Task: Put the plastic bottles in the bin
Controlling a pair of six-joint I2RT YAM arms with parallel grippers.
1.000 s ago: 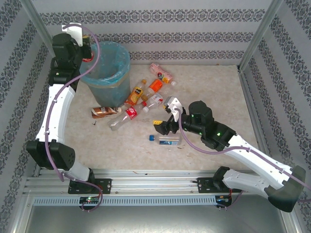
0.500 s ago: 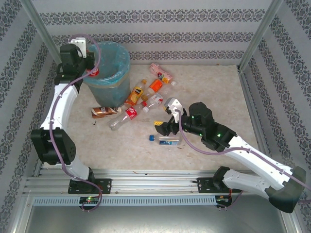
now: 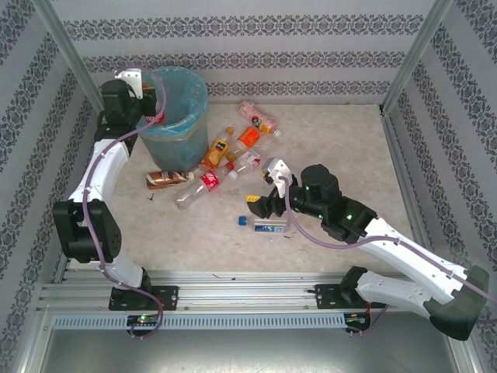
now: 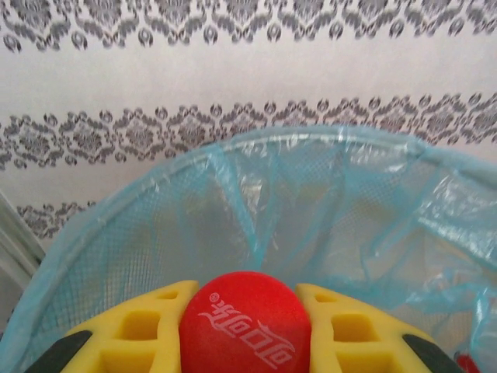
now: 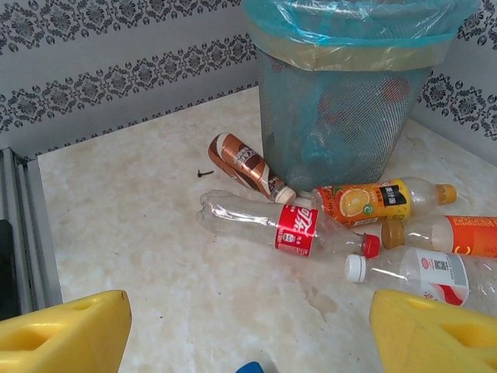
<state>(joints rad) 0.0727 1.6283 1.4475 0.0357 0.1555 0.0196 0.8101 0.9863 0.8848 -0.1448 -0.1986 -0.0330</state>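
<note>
- Between the left jaws: a bottle with a red cap (image 4: 245, 322), gripped narrow near its top, cap pointing back toward the wrist.
- Just ahead of and below the left jaws lies the open mouth of the bin (image 4: 256, 144), its blue liner bag (image 4: 404, 210) draped over the rim. The held bottle is at the near rim; whether it is fully over the opening cannot be told.
- Right jaws: wide apart, nothing held, high over the table (image 5: 140, 233).
- Directly beneath the right jaws, on the table: a small bottle with a blue cap (image 3: 268, 226), lying flat.
- Ahead of the right jaws, toward the bin's foot, lie a clear red-label bottle (image 5: 287, 229), a brown bottle (image 5: 242, 165) and an orange-juice bottle (image 5: 373, 202).
- To the right of these are an orange-label bottle (image 5: 458, 235) and a white-capped bottle (image 5: 419, 272).
- Handling, as judged: all look empty, so light, with thin walls likely to dent under a hard squeeze. Their round, smooth sides look prone to roll or slip sideways.
- Recommended hold: across the body just below the shoulder, or on the labelled band, where the wall should be stiffer and less slick.
- Risk: closing on one bottle of the cluster may nudge its touching neighbours.
</note>
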